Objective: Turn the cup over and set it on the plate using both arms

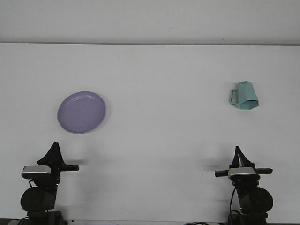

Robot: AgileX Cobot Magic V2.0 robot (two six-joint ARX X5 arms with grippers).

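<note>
A pale teal faceted cup lies on the white table at the right, on its side, its wider mouth end toward the front, with its handle pointing left. A round purple plate rests flat on the table at the left, with nothing on it. My left gripper stands near the front edge, below the plate. My right gripper stands near the front edge, below the cup. Both are well short of their objects, and each shows a dark pointed tip.
The white table ends at a pale wall along the back. Nothing else lies between the plate and the cup.
</note>
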